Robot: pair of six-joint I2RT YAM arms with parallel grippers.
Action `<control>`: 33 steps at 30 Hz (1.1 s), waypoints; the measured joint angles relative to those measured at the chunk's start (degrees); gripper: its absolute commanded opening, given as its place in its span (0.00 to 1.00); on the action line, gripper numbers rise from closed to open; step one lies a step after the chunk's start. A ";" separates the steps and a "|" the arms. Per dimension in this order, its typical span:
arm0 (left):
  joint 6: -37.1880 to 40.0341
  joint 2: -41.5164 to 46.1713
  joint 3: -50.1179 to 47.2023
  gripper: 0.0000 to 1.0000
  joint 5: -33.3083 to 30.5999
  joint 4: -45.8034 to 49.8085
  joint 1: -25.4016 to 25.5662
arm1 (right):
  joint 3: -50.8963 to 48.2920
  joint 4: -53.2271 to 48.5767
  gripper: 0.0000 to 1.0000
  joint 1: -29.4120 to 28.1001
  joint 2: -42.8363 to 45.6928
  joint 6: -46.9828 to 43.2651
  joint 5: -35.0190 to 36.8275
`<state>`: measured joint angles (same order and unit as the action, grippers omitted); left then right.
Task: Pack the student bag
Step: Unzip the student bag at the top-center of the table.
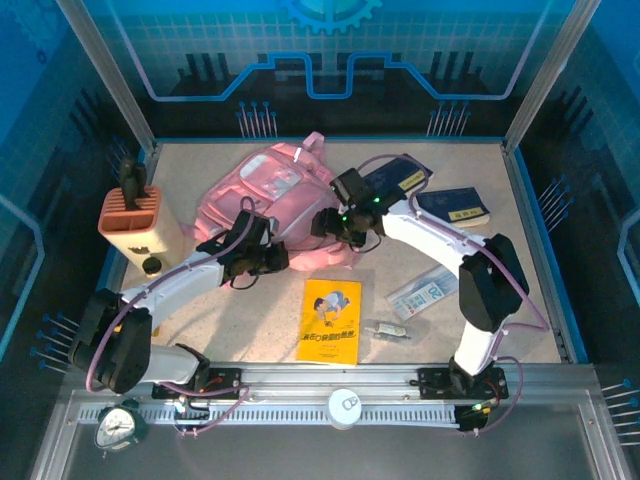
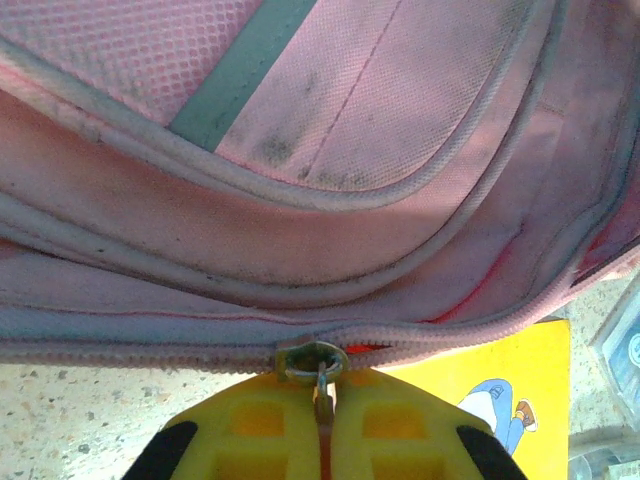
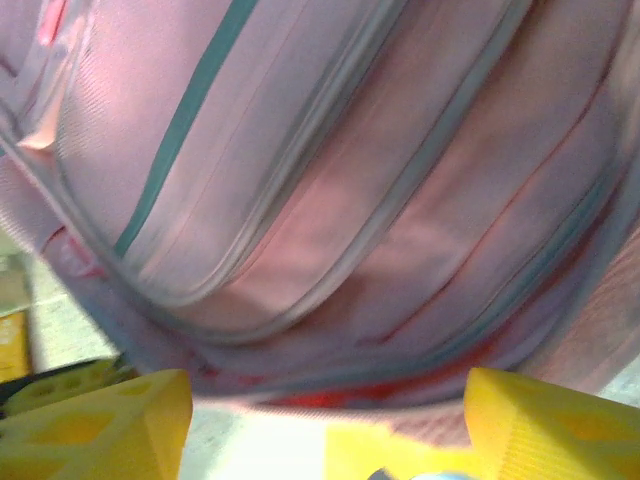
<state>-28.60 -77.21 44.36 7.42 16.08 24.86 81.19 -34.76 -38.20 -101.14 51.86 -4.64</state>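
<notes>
Bag: the pink bag [image 1: 272, 195] lies flat on the table [image 1: 250, 320], towards the back and a little left of centre, front pockets up.
Zip pull: there it is, a small metal ring [image 2: 312, 360] on the bag's near edge; a sliver of red shows along the seam just to its right.
Left tool: the left tool [image 2: 322, 405] has its yellow fingers pressed tight together, pinching the tab of that pull.
Right tool: the right tool [image 3: 330, 435] gapes wide at the bag's right near edge; I can't tell whether it touches.
Yellow book: the yellow book [image 1: 331, 320] lies flat just in front of the bag, between the arms.
Pen holder: the orange-and-cream pen holder [image 1: 135, 222] stands upright left of the bag.
Blue book: the blue book [image 1: 455, 207] lies well to the bag's right.
Clock: the clock [image 1: 120, 425] is down at the front left corner.
</notes>
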 measured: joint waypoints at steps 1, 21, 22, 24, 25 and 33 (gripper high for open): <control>0.00 0.00 0.00 0.00 0.02 -0.15 0.17 | -0.55 0.48 0.76 -0.68 0.35 1.14 -0.07; 0.09 0.00 0.00 0.00 0.44 0.02 0.92 | 1.53 4.50 0.54 -2.64 -8.63 12.68 3.85; 0.09 0.00 0.00 0.00 0.44 0.09 0.92 | 1.79 4.26 0.54 -2.64 -8.87 12.41 3.96; 0.09 0.00 0.00 0.00 0.46 0.11 0.92 | 1.86 4.11 0.59 -2.67 -9.11 12.17 3.82; 0.11 0.00 0.00 0.00 0.48 0.15 0.92 | 1.86 4.15 0.63 -2.67 -9.14 11.98 3.67; 0.20 0.07 0.00 0.00 0.39 0.11 1.03 | 0.17 2.69 0.70 -3.08 -4.57 11.58 1.90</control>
<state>-28.40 -77.14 44.36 7.81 16.19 25.89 81.36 -32.08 -41.28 -105.71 63.44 -2.74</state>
